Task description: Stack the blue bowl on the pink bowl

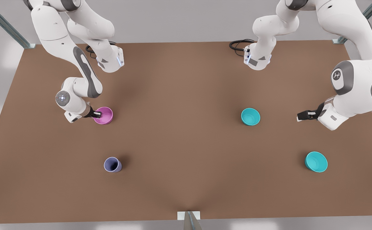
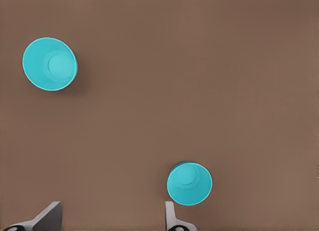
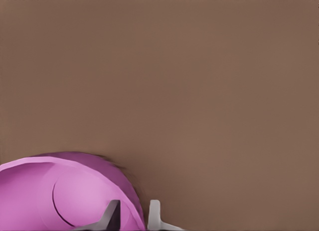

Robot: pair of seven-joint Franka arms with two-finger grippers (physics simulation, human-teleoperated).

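Right hand (image 1: 97, 114) at the pink bowl (image 1: 104, 115), fingers (image 3: 154, 216) pinched on its rim, one inside, one outside; bowl upright on the tabletop (image 1: 179, 127). Left hand (image 1: 301, 116) hovers with fingers spread, holding nothing. Blue bowl (image 1: 250, 116) sits near it, apart; wider turquoise bowl (image 1: 316, 162) farther off.

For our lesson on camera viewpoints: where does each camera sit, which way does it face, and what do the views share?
Front view: high above the table, looking down on both arms, the lavender cup, blue bowl and wider turquoise bowl.
Left wrist view: on the arm at the front view's right, facing down at both turquoise bowls; open left gripper.
Right wrist view: on the other arm, close on the pink bowl; right gripper at its rim.
Shared: the front view has every wrist-view bowl.
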